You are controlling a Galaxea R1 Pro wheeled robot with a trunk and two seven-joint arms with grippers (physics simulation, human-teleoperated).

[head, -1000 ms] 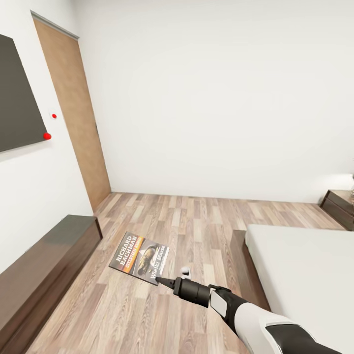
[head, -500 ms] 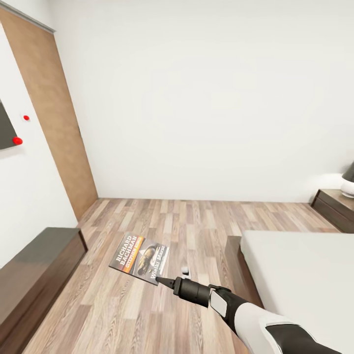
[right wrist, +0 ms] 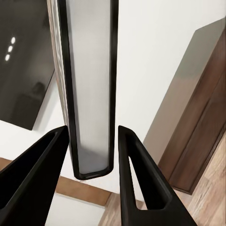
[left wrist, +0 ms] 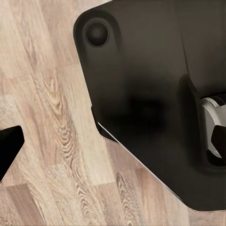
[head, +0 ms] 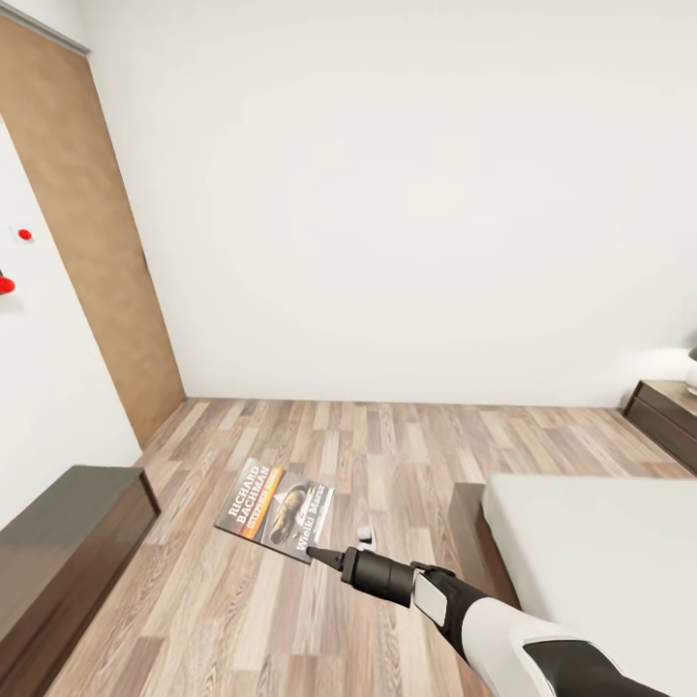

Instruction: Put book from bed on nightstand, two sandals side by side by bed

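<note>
My right gripper (head: 315,555) is shut on the book (head: 276,508), a thin paperback with a dark cover, an orange band and white lettering, and holds it flat above the wood floor. In the right wrist view the book (right wrist: 89,94) stands edge-on between the two black fingers (right wrist: 35,179). The bed (head: 600,561), with its light-grey mattress, lies to the right of the arm. A dark-brown nightstand (head: 668,411) stands by the far wall at the right edge. The sandals are out of view. The left wrist view looks down at floor planks and my dark base (left wrist: 150,94).
A long dark-brown dresser (head: 58,542) runs along the left wall. A wooden door (head: 87,242) stands in the far left corner. Open wood floor (head: 387,445) stretches between the dresser, the bed and the white far wall.
The head view has swung to the right: the door and the wall panel slid left, and more of the far wall shows. The book stays held in the right gripper.
</note>
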